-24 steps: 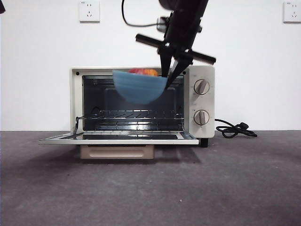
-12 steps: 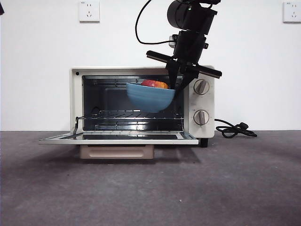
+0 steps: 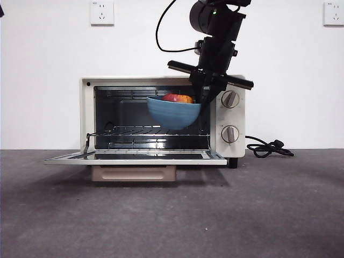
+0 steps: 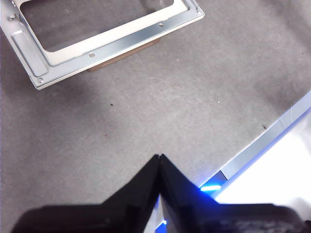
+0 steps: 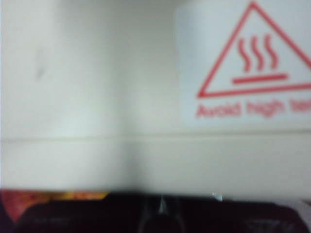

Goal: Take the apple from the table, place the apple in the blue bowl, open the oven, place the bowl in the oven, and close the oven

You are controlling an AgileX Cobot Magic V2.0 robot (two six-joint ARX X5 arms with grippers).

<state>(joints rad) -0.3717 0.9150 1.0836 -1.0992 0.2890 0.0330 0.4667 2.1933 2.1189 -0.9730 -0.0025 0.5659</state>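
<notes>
- Nearest, the left gripper [image 4: 160, 162] waits over the table [image 4: 146, 121], jaws pressed together.
- Beyond, the oven [image 3: 161, 118] door [image 3: 134, 157] lies open.
- Farther in, the right gripper [image 3: 203, 98] pinches the blue bowl [image 3: 173, 113] by its rim above the wire rack [image 3: 150, 130]; the apple [image 3: 177, 98] sits inside the bowl.
</notes>
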